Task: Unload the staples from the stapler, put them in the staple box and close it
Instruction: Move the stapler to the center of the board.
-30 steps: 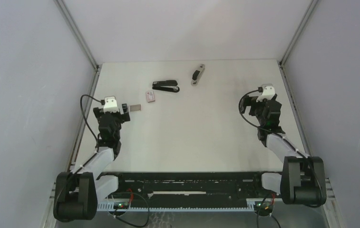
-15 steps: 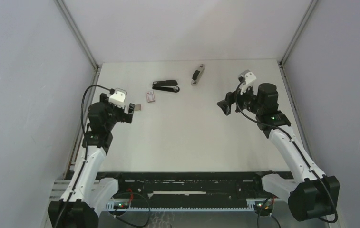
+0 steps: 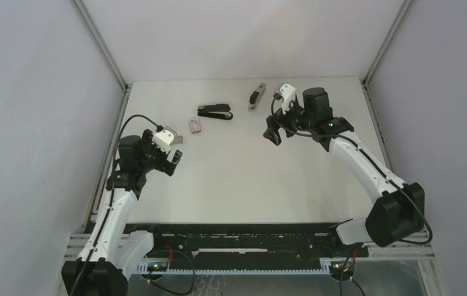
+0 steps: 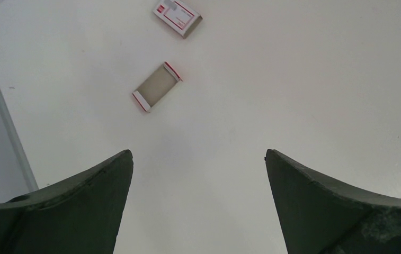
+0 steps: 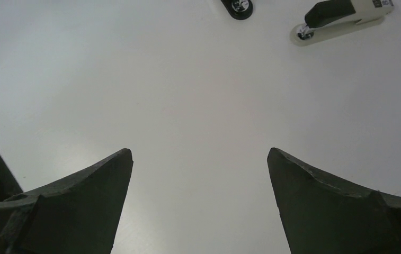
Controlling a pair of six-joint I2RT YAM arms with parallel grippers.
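Though the red print on the pink-and-white box (image 4: 177, 16) is too tiny to read, both arms have swung inward since a second ago, left jaws and right jaws wide open on nothing. Black stapler (image 3: 214, 111) and grey stapler (image 5: 341, 18) lie near the far edge of the table (image 3: 249, 179), staples not showing, an open box tray (image 4: 157, 87) just past the left jaws, loads of room mid-table.
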